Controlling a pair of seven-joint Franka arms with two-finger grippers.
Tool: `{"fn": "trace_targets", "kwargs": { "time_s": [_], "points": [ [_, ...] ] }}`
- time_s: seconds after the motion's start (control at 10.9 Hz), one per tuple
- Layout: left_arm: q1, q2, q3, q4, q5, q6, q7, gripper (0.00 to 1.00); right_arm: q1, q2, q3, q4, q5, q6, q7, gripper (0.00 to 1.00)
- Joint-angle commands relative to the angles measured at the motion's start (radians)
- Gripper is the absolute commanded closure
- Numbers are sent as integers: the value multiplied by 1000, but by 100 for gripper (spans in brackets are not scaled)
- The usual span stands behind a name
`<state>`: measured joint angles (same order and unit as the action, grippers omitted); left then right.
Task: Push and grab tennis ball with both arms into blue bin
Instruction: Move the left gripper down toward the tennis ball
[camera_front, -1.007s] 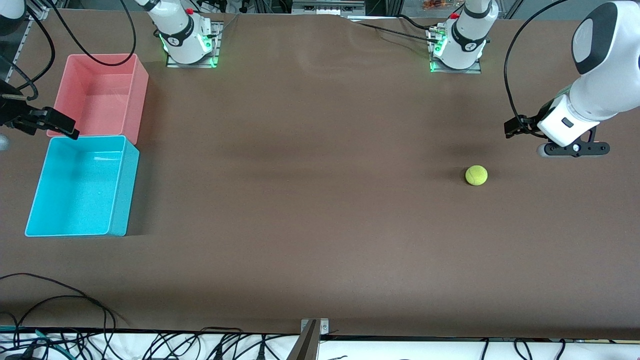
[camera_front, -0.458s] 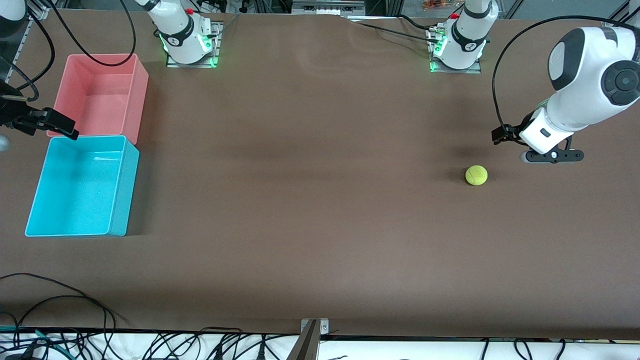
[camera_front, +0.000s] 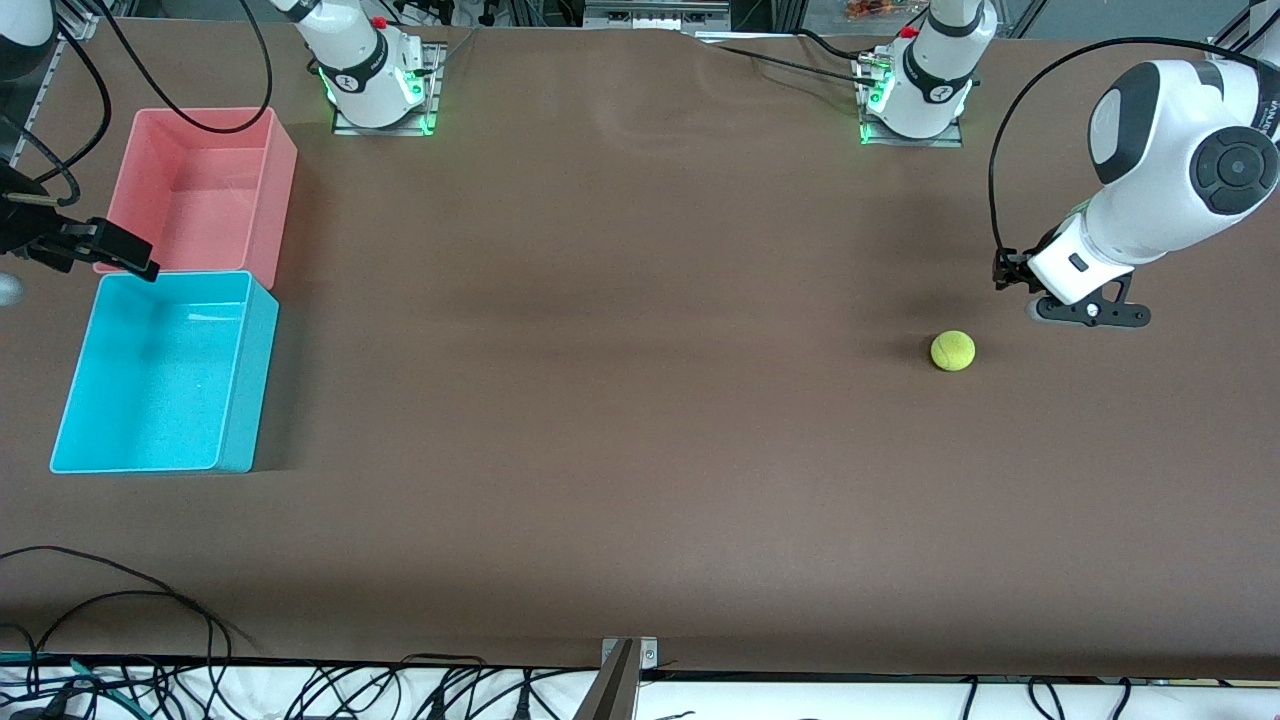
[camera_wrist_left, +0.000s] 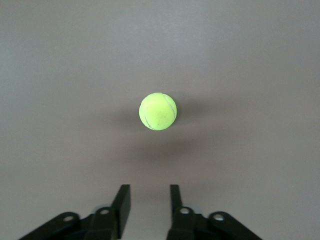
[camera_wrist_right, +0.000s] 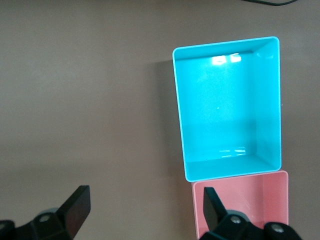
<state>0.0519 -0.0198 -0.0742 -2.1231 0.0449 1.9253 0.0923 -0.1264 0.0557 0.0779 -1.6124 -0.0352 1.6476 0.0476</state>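
The tennis ball lies on the brown table toward the left arm's end; in the left wrist view the ball is just ahead of the fingertips. My left gripper hangs over the table beside the ball, open with a narrow gap, empty and not touching it. The blue bin stands empty at the right arm's end. My right gripper is wide open and empty, over the table at the bins' outer edge, where the blue and pink bins meet.
A pink bin stands against the blue bin, farther from the front camera. The two arm bases stand along the table's back edge. Loose cables lie along the front edge.
My left arm has swung its hand in toward the ball, and its gripper is closer to it. The ball, the bins and my right arm have not moved.
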Motion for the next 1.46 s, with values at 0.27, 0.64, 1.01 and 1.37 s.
{"fn": "trace_targets", "kwargs": {
  "time_s": [0.27,0.64,1.01,1.37],
  "points": [
    [43,-17,7,-110,-7,124,692,100,4,6,3,-3,-23,3,11,0],
    [43,-5,7,-129,30,127,979,100,4,6,2,-6,-26,3,9,0],
    [60,11,14,-178,18,204,1115,100,4,7,3,-6,-25,4,9,0],
    [63,49,28,-241,13,349,1207,100,4,7,3,-4,-25,3,9,0]
  ]
}}
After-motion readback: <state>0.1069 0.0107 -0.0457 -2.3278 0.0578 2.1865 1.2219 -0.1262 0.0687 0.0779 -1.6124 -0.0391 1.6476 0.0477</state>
